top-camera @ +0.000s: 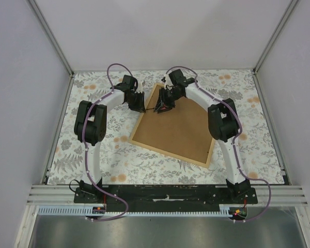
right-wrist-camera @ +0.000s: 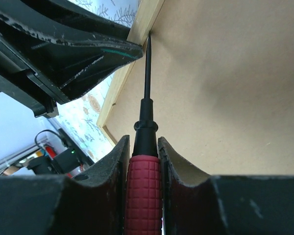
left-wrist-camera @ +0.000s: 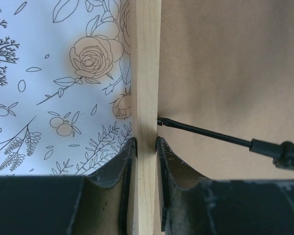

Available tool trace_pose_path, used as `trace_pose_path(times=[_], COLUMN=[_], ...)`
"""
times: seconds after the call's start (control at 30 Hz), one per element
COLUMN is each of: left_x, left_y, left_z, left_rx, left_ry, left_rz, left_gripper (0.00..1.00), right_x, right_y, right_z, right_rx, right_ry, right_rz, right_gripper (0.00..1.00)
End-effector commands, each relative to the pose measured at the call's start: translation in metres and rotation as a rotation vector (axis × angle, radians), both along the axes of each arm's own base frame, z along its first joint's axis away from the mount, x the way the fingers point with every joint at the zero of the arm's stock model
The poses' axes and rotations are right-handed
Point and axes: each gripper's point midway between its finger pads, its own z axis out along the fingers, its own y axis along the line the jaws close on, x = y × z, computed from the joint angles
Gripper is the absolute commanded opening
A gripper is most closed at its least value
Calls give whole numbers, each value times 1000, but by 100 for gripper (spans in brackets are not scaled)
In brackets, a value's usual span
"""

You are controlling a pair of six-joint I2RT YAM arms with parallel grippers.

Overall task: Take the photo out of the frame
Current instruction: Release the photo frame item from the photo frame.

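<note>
The large light-tan wooden frame [top-camera: 173, 129] lies back-up, brown board showing, on the floral tabletop [top-camera: 144, 165]. The left fingers [left-wrist-camera: 118, 166] clench its wooden edge strip; the right fingers [right-wrist-camera: 179, 169] grasp a red-handled screwdriver [right-wrist-camera: 143, 196], tip at the board's seam

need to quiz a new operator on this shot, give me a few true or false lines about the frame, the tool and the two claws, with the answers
1. The frame lies with its brown back facing up. True.
2. The left claw hangs open, clear of the frame. False: it is closed on the frame's wooden edge, one finger on each side.
3. The right claw holds a screwdriver with a red handle. True.
4. The screwdriver's tip rests out on the flowered tablecloth. False: the tip sits at the seam where the wooden edge meets the brown back.
</note>
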Motion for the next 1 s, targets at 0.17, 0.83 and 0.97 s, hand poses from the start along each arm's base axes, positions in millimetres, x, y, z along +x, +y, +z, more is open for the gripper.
trace_pose_path(times=[0.17,0.83,0.97], left_x=[-25,17,15], left_y=[-58,-43,-32], left_z=[18,29,19], left_rx=[-137,95,157], left_ry=[-2,-103,-85], left_rz=[-135,-74,-55], left_gripper=[20,41,41], right_x=[-28,-44,-39], right_y=[36,-82,-93], right_z=[47,3,-6], right_rx=[92,113,79], right_ry=[-167,-146,-148], right_rz=[150,151,127], right_gripper=[0,0,0])
